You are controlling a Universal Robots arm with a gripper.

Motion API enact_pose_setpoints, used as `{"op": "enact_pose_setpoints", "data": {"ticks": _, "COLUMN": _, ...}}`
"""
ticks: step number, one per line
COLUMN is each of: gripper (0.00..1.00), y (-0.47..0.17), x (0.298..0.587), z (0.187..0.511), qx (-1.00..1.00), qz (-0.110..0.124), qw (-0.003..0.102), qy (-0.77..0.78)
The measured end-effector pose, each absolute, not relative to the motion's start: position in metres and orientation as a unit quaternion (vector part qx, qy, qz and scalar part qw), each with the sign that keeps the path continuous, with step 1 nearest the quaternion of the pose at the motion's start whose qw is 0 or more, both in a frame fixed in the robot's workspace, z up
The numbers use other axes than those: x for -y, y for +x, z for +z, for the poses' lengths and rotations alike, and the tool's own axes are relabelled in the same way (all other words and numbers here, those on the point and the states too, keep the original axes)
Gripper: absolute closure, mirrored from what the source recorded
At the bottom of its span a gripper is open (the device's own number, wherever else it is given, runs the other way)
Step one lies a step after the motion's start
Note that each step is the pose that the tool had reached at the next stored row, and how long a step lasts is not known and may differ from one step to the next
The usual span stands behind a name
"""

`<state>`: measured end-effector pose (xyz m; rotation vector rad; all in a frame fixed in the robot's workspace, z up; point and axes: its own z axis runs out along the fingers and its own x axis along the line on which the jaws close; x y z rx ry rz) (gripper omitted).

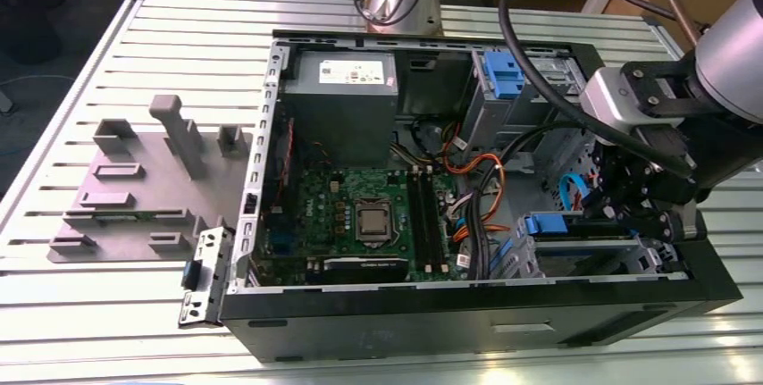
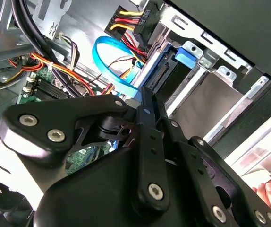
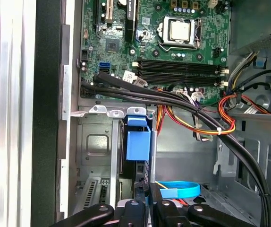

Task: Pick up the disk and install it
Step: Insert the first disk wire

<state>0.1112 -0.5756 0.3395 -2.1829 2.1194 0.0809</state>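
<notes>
In the drive cage (image 1: 596,255) at the corner of the open computer case (image 1: 477,313), the disk (image 3: 136,156) sits edge-on in its slot, its blue carrier tab (image 3: 138,142) facing the motherboard (image 3: 159,42); in the exterior view that same blue tab (image 1: 546,224) shows just beside the gripper (image 1: 638,211). The gripper hangs right over the cage, its black linkages (image 2: 145,156) close above the disk's blue frame (image 2: 166,64), but whether its fingers clasp the disk or stand released cannot be told. A flat blue data cable (image 2: 114,71) loops just beside the disk, off its long side, and a bundle of red, yellow and orange wires (image 3: 215,123) runs near it along the cage wall. Farther from the cage, across the motherboard, stands the grey power-supply box (image 1: 339,90), and a second blue bracket (image 1: 503,77) sits in the bay next to that box. Close beside the case, a grey fixture (image 1: 143,179) rests on the slatted table (image 1: 120,313).
</notes>
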Motion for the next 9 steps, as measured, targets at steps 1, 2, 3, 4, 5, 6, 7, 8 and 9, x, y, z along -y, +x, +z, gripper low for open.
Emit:
{"op": "enact_pose_setpoints", "data": {"ticks": 1, "gripper": 0.84, "y": 0.1112, "x": 0.5756, "z": 0.3394, "qx": -0.696, "qz": 0.027, "qw": 0.049, "qy": -0.716}}
{"op": "enact_pose_setpoints", "data": {"ticks": 2, "gripper": 0.84, "y": 0.1112, "x": 0.5755, "z": 0.3391, "qx": -0.696, "qz": 0.027, "qw": 0.049, "qy": -0.716}}
{"op": "enact_pose_setpoints", "data": {"ticks": 3, "gripper": 0.84, "y": 0.1112, "x": 0.5755, "z": 0.3389, "qx": -0.696, "qz": 0.027, "qw": 0.049, "qy": -0.716}}
{"op": "enact_pose_setpoints", "data": {"ticks": 4, "gripper": 0.84, "y": 0.1112, "x": 0.5755, "z": 0.3389, "qx": -0.696, "qz": 0.027, "qw": 0.049, "qy": -0.716}}
{"op": "enact_pose_setpoints", "data": {"ticks": 5, "gripper": 0.84, "y": 0.1112, "x": 0.5755, "z": 0.3388, "qx": -0.696, "qz": 0.027, "qw": 0.049, "qy": -0.716}}
{"op": "enact_pose_setpoints", "data": {"ticks": 6, "gripper": 0.84, "y": 0.1112, "x": 0.5756, "z": 0.3387, "qx": -0.696, "qz": 0.027, "qw": 0.049, "qy": -0.716}}
{"op": "enact_pose_setpoints", "data": {"ticks": 7, "gripper": 0.84, "y": 0.1112, "x": 0.5756, "z": 0.3387, "qx": -0.696, "qz": 0.027, "qw": 0.049, "qy": -0.716}}
{"op": "enact_pose_setpoints", "data": {"ticks": 8, "gripper": 0.84, "y": 0.1112, "x": 0.5756, "z": 0.3387, "qx": -0.696, "qz": 0.027, "qw": 0.049, "qy": -0.716}}
{"op": "enact_pose_setpoints", "data": {"ticks": 9, "gripper": 0.84, "y": 0.1112, "x": 0.5755, "z": 0.338, "qx": -0.696, "qz": 0.027, "qw": 0.049, "qy": -0.716}}
